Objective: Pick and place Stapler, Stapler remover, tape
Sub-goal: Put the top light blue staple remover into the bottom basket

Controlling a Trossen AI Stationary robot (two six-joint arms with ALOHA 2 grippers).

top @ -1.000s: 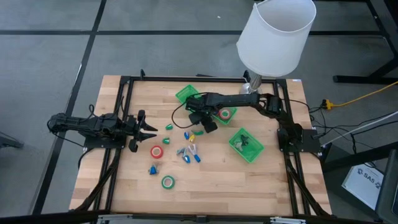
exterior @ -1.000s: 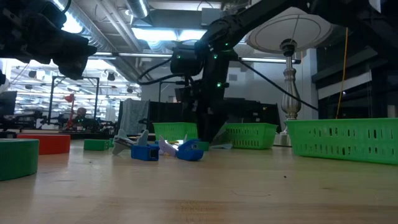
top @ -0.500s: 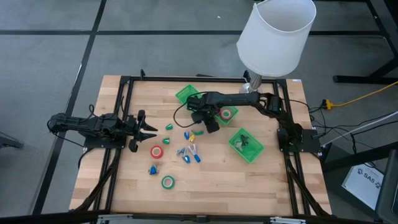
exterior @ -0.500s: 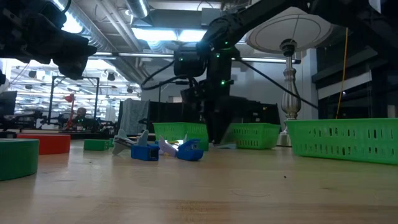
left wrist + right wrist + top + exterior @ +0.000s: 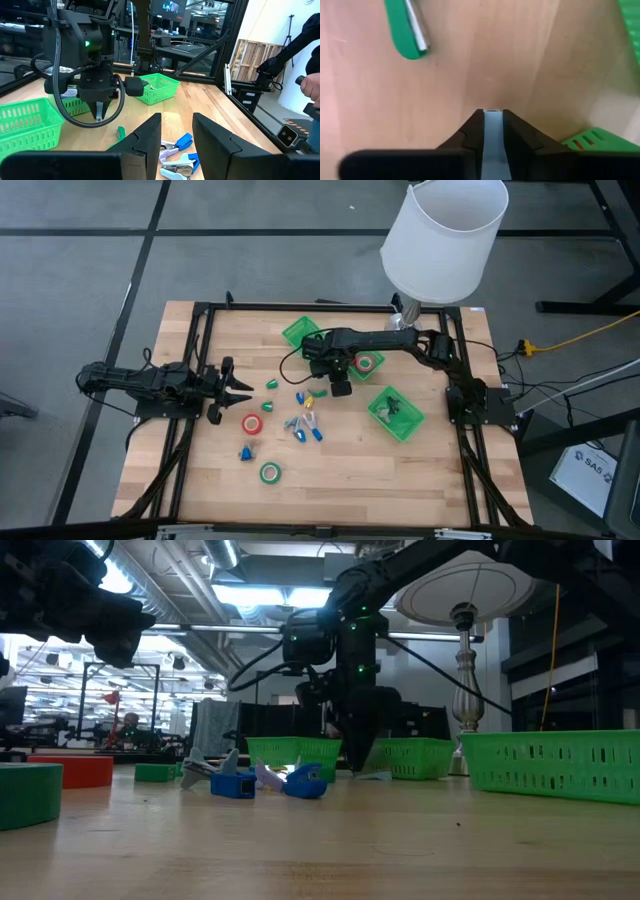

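My right gripper [image 5: 340,387] points down at the table's middle, between the trays and the loose pile, and is shut on a narrow pale grey-blue piece [image 5: 493,134]; what this piece is I cannot tell. A green stapler [image 5: 406,29] lies on the wood just beyond it. Blue and grey staplers and removers [image 5: 305,425] lie in a cluster. Tape rolls lie flat on the table: a red one [image 5: 252,423] and a green one [image 5: 270,472]. My left gripper [image 5: 240,388] waits open at the left edge, pointing level. My right gripper has the pale grey-blue piece [image 5: 493,125] pinched between its two fingers [image 5: 470,131], coming from above and pointing down. The fingertips stand just above the wood in the low view. Whether the piece is clear of the table I cannot tell.
Three green trays stand at the far right part of the table: one at the back [image 5: 301,332], one with a tape roll in it [image 5: 362,364], and one nearer [image 5: 396,412]. A white lamp [image 5: 445,240] rises at the far right corner. The near half of the table holds few objects.
My right gripper has rolled about its own pointing line and shifted slightly toward the table's right edge, staying low over the wood. The loose objects have kept their places.
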